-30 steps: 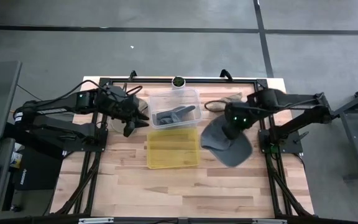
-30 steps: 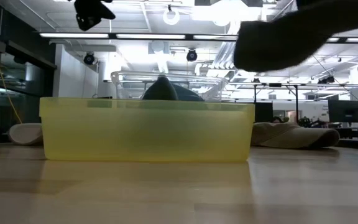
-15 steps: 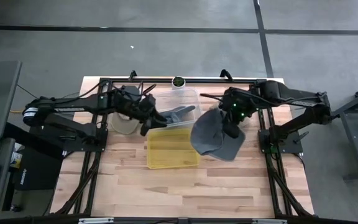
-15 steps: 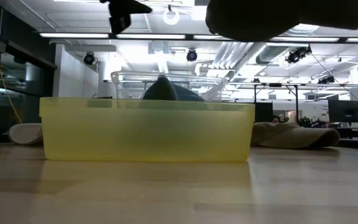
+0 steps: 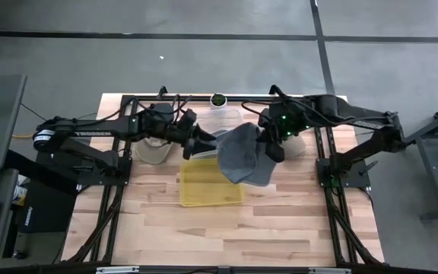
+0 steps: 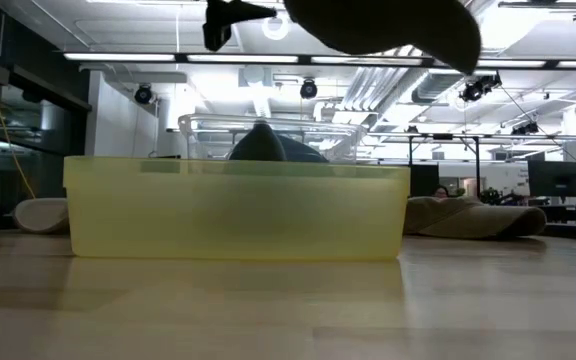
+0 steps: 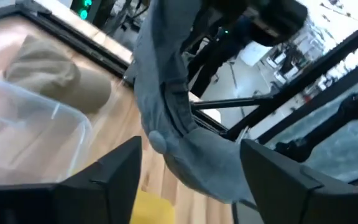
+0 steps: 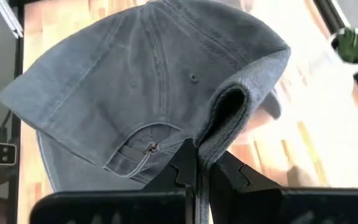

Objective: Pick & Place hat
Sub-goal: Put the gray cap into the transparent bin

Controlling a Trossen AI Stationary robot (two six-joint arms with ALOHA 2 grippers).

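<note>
While the right gripper (image 8: 197,171) pinched the rear band of the grey hat (image 5: 242,154) between its pressed-together fingers, the hat hung in the air over the near edge of the clear bin (image 5: 217,125) and the far end of the yellow bin (image 5: 210,183), its crown sagging below the grip. It looked light and soft: the washed cloth folded at the pinch and drooped freely, so it would likely swing and drape rather than hold shape, with only the brim somewhat stiff. The band at the back opening seemed a sound place to hold, being doubled fabric that would not slip easily. The left gripper (image 7: 185,180), fingers spread wide, hovered just beside the hat over the clear bin, touching nothing. A tan hat (image 5: 152,151) lay on the wooden table (image 5: 226,228) beneath the left arm.
</note>
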